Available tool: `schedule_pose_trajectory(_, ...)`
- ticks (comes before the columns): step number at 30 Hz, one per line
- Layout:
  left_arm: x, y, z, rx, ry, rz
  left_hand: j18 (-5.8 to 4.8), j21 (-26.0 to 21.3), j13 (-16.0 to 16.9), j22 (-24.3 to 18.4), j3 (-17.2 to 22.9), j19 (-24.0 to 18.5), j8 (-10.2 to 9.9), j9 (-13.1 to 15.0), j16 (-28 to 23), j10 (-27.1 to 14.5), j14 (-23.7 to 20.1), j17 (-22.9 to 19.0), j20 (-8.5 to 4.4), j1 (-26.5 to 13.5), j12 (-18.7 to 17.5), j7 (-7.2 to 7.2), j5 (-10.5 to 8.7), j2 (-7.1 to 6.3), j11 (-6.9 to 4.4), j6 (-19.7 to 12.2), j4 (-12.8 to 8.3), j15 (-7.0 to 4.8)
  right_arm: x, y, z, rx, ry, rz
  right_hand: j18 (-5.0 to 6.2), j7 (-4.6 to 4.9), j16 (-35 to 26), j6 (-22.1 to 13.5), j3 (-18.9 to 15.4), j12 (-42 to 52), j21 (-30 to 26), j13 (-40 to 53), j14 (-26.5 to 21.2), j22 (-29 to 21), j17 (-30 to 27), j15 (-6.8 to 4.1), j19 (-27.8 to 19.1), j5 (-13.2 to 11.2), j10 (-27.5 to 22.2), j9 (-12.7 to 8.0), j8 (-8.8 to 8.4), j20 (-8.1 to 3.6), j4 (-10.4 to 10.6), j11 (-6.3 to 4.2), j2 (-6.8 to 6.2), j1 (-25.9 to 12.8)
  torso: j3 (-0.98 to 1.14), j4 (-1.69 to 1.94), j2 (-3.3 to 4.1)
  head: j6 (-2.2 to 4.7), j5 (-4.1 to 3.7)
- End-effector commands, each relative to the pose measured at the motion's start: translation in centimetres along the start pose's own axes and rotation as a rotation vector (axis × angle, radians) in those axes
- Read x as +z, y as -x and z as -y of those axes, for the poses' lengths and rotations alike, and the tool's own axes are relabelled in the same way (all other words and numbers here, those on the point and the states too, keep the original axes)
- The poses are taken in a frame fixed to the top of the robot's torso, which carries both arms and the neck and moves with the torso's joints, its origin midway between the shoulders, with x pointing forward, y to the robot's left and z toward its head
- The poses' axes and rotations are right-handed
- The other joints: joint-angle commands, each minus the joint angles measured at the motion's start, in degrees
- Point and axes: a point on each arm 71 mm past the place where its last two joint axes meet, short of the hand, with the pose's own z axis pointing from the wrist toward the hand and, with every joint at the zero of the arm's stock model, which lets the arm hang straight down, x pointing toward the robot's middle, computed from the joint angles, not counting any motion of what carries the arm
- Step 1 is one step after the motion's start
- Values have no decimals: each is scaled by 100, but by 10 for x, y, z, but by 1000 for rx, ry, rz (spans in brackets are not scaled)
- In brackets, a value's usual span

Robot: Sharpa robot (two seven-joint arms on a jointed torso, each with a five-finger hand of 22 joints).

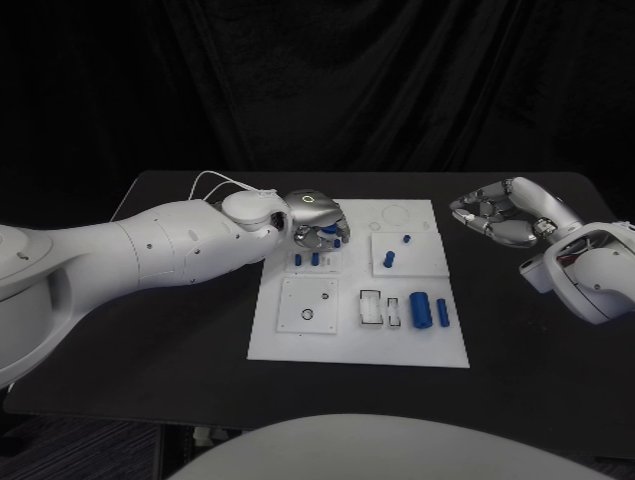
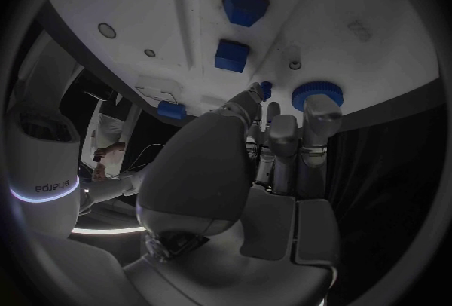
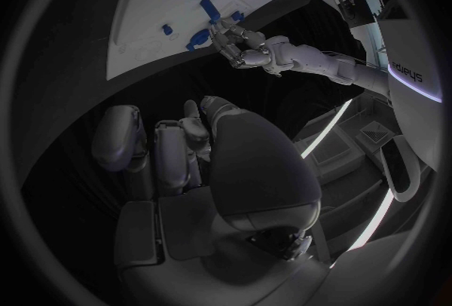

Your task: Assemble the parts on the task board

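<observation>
Over on the left side, the left hand (image 1: pixel 314 217) hangs low over the far left part of the task board (image 1: pixel 358 350), fingers pointing down among small blue parts. The head view shows the thumb and a fingertip under the palm; the left wrist view looks right down them, and there a small blue peg (image 2: pixel 266 87) sits at the tip of the thumb-side finger, touching or just beside it. Whether it is pinched, I cannot tell. Just beside the other fingertips lies a round blue ridged cap (image 2: pixel 313 92), and beyond it two blue blocks (image 2: pixel 244 6) lie on the white plate, well clear of the fingers.

Middle of the board, head view: a short blue pin (image 1: pixel 391 258) on the far right panel, and nearer, a blue cylinder (image 1: pixel 421 309) lying beside a slimmer blue piece (image 1: pixel 441 311), next to white slots.

Right side now: the right hand (image 1: pixel 497 216) is held off the board over the black table (image 1: pixel 548 380), fingers curled in, nothing in them. Its own wrist view shows those fingers (image 3: pixel 169 151) bent over dark table, with the board's edge and the left hand far beyond.
</observation>
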Motion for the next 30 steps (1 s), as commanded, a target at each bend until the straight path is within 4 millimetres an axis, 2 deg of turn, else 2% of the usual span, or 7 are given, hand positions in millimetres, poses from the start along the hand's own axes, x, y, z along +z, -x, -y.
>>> schedule_pose_trajectory(1, 2, -3, 2, -1, -6, -17, -99, 2, 18, 60, 46, 41, 27, -6, 42, 62, 48, -4, -6, -19, 29, -9, 34, -14, 2, 64, -2, -10, -1, -1, 1, -1, -6, -5, 80, 0, -8, 48, 40, 7, -8, -6, 15, 802, 29, 23, 25, 29, 19, -4, -13, 4, 6, -7, -7, 34, 0, -8, 5, 1, 11)
schedule_pose_trajectory(7, 4, -7, 4, -4, -10, -18, -112, 53, 67, 105, 116, 88, 62, -1, 77, 215, 83, 25, -13, -32, 72, -6, 44, -2, -21, 198, 28, -19, -1, -1, 1, -1, -7, -6, 82, 0, -14, 51, 50, 7, -17, -10, 13, 801, 22, 21, 24, 39, 16, -3, -15, 3, 6, -8, -15, 33, 4, 15, 4, 1, -12)
schedule_pose_trajectory(16, 5, -16, 4, -4, 3, 3, -118, 80, 129, 157, 267, 143, 83, -1, 101, 398, 125, 19, -40, 29, 97, 93, 84, 33, -87, 342, 7, -67, -1, -1, 1, -1, -10, -7, 82, 0, -14, 51, 50, 7, -17, -10, 13, 801, 22, 21, 24, 39, 16, -3, -15, 3, 6, -8, -15, 33, -1, -5, -6, 1, -41)
schedule_pose_trajectory(19, 4, -16, 3, 0, 12, 18, -118, 73, 161, 173, 316, 154, 105, 6, 93, 498, 127, -6, -53, 45, 120, 137, 96, 39, -108, 426, -7, -84, -1, -1, 1, -1, -11, -7, 82, 0, -14, 51, 50, 7, -17, -10, 13, 801, 22, 21, 24, 39, 16, -3, -15, 3, 6, -8, -15, 33, -2, -1, -10, 1, -48)
schedule_pose_trajectory(27, 0, -15, -2, 12, 34, 62, -141, 181, 219, 247, 413, 235, 116, 10, 123, 688, 190, 27, -78, 122, 165, 177, 145, 48, -116, 522, -81, -101, 0, -2, 1, 0, -10, -11, 82, -1, -16, 52, 58, 6, -18, -13, 12, 801, 19, 21, 25, 42, 15, -3, -16, 2, 4, -8, -15, 36, -1, -18, -7, 1, -31)
schedule_pose_trajectory(30, -3, -15, -3, 15, 37, 75, -146, 200, 237, 267, 423, 254, 138, 19, 121, 745, 205, 21, -85, 115, 173, 201, 141, 33, -113, 590, -91, -104, 0, -3, 1, 1, -11, -13, 82, -1, -16, 52, 58, 6, -18, -13, 12, 801, 19, 21, 25, 42, 15, -3, -16, 2, 4, -8, -15, 36, -1, -2, -9, 1, -54)
